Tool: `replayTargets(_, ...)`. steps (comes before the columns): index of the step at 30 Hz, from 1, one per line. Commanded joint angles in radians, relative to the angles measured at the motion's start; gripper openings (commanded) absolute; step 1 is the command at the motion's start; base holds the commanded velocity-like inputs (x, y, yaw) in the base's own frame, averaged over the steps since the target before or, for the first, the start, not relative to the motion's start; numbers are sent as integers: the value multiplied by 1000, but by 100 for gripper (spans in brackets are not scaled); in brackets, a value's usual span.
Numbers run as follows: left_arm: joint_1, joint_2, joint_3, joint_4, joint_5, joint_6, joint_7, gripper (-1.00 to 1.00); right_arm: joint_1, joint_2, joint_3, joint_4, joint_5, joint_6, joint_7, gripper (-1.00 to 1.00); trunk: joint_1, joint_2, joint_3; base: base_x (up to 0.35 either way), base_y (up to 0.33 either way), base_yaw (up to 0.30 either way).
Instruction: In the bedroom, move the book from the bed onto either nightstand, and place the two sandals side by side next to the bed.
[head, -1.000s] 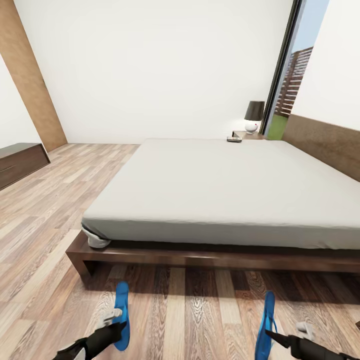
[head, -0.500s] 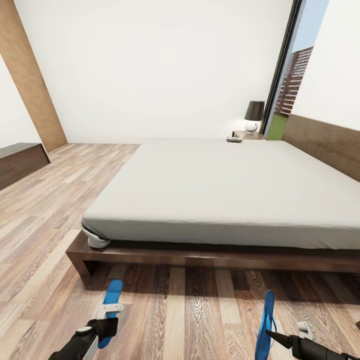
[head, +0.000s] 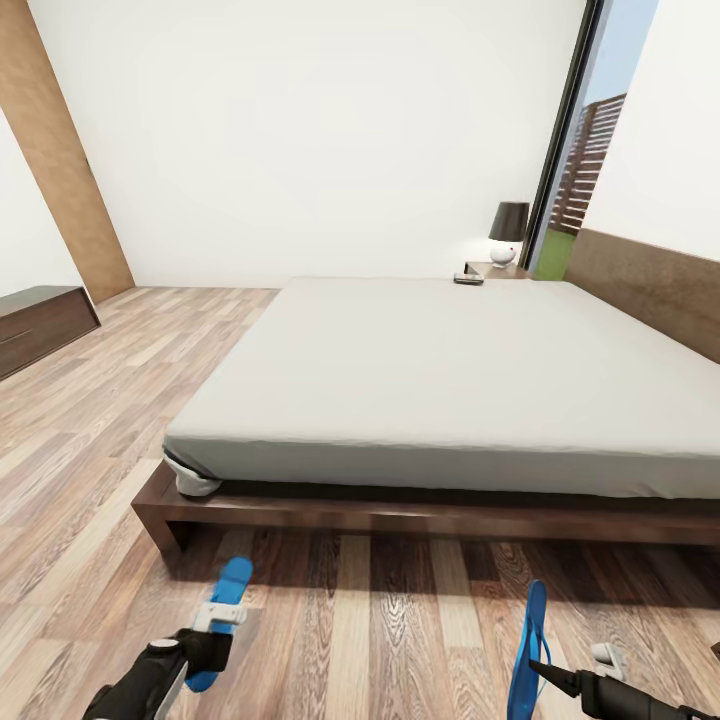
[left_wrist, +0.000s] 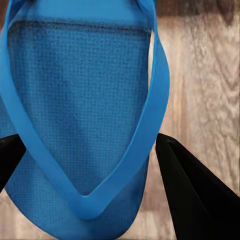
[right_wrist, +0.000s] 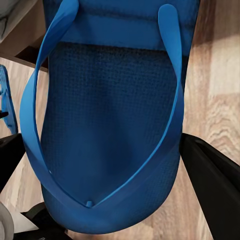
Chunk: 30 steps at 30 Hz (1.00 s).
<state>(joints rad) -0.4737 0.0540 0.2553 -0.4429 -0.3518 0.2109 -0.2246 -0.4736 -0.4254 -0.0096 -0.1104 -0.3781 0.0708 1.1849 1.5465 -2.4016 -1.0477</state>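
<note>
Each claw grips 1 sandal: left claw (head: 215, 632) holds the left sandal (head: 226, 600), right claw (head: 545, 672) the right sandal (head: 528, 645). Both long axes point toward the bed (head: 450, 370); the sandals hang well apart.

The bed (head: 450, 380) runs off the head view's right edge, and the small dark thing (head: 468, 279) at its far side is too tiny to make out. The right gripper (head: 548, 672) is cut by the bottom edge. The left sandal's (head: 220, 620) heel sits clear of the left gripper (head: 212, 640). Both wrist views crop their sandals.
</note>
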Motion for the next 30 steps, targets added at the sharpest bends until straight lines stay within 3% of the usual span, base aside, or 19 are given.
replayTargets(1,0,12,9,-4,-12,5,-91,-100,0,0,-1,0,-2,7,3,-100,0,0,-1,0,0,0)
replayTargets(4,-5,56,10,-14,-12,7,-212,-100,0,1,-1,0,-2,7,2,-100,0,0,-1,0,0,0)
replayTargets(6,-10,80,10,-18,-11,10,-242,-100,0,1,-1,0,-2,7,2,-100,0,0,-1,0,0,0)
replayTargets(8,-13,100,10,-20,-10,11,-251,-100,0,1,-1,0,-2,7,2,-100,0,0,-1,0,0,0)
replayTargets(13,-14,104,12,-42,-9,12,-233,-100,0,2,-1,0,-2,7,0,-100,0,0,-1,0,0,0)
replayTargets(15,-14,90,13,-45,-9,13,-160,-100,0,2,-1,0,-2,6,-1,-100,0,0,-1,0,0,0)
replayTargets(17,-14,46,12,-45,-7,62,25,-100,0,2,-1,0,-2,6,-1,-100,0,0,-1,0,0,0)
replayTargets(19,-14,13,11,-45,-6,112,107,-100,0,2,-1,0,-2,6,-1,-100,0,0,-1,0,0,0)
replayTargets(23,-14,-4,10,-45,-4,138,137,-100,0,2,-1,0,-2,6,-1,-100,0,0,-1,0,0,0)
replayTargets(30,-14,-8,11,-42,0,145,133,-100,0,2,-1,0,-2,6,-1,-100,0,0,-1,0,0,0)
